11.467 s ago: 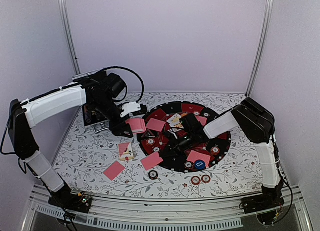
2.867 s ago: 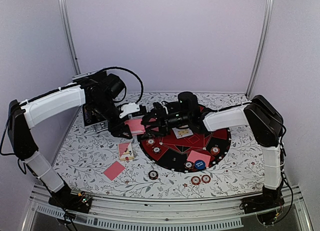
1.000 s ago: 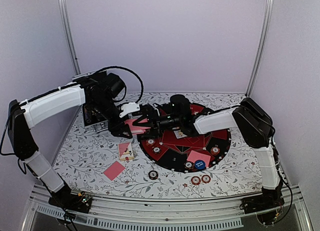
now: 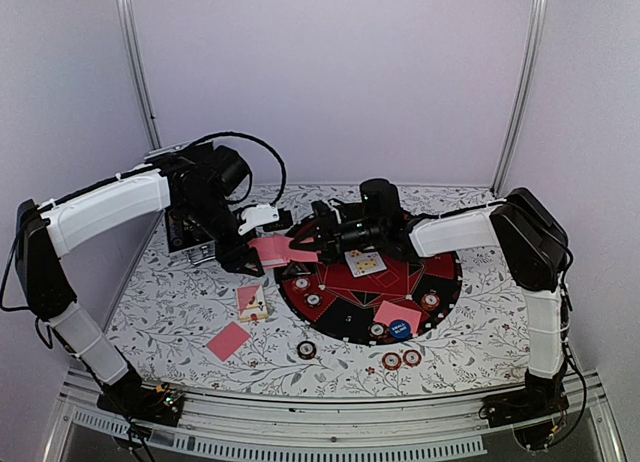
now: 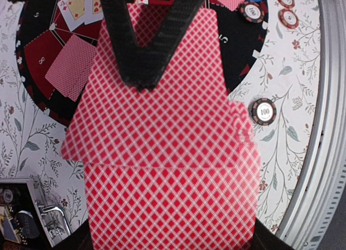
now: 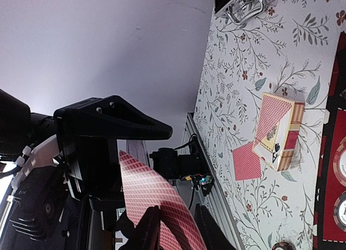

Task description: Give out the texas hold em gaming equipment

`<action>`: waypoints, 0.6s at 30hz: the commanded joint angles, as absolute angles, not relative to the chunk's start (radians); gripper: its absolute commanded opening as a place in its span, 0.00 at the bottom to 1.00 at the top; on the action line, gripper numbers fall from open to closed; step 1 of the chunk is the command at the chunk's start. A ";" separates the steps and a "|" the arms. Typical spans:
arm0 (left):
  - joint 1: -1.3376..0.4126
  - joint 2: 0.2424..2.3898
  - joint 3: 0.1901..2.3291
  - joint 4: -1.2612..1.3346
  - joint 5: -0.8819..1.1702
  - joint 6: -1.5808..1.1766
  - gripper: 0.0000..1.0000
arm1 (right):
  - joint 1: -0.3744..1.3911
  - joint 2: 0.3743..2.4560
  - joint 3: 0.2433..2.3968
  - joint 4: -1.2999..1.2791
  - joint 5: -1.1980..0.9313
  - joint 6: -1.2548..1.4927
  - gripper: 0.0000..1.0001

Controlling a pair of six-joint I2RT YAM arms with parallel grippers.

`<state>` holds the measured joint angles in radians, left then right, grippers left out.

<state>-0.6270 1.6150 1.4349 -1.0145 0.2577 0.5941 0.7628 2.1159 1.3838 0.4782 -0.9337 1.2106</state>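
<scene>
Dealing: my left claw (image 4: 248,260) is clamping the deck (image 5: 173,206), right claw (image 6: 175,213) at its top card (image 5: 162,120); next needs peeling one only.

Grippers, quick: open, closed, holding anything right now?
Left gripper: partly open, holding the stack of pink-backed playing cards.
Right gripper: fingers partly open at the stack's top pink-backed card.

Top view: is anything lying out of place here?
A pink-backed playing card lies askew on the floral tablecloth, and three round poker chips sit outside the round black-and-red mat; nothing looks damaged.
</scene>
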 commanded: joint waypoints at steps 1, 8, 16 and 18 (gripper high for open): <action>-0.620 1.583 1.446 -0.985 0.284 0.597 0.00 | 0.743 2.050 1.345 0.469 -0.962 1.199 0.24; -0.620 1.588 1.454 -0.985 0.288 0.597 0.00 | 0.698 1.984 1.264 0.498 -0.982 1.211 0.23; -0.620 1.585 1.457 -0.988 0.284 0.598 0.00 | 0.660 1.963 1.197 0.515 -1.008 1.214 0.18; -0.621 1.585 1.457 -0.990 0.284 0.598 0.00 | 0.635 1.958 1.170 0.512 -1.013 1.205 0.17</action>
<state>-0.6270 1.6150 1.4353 -1.0073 0.2657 0.5941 0.6720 2.0037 1.2209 0.4969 -0.9840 1.2152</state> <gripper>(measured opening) 0.656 0.176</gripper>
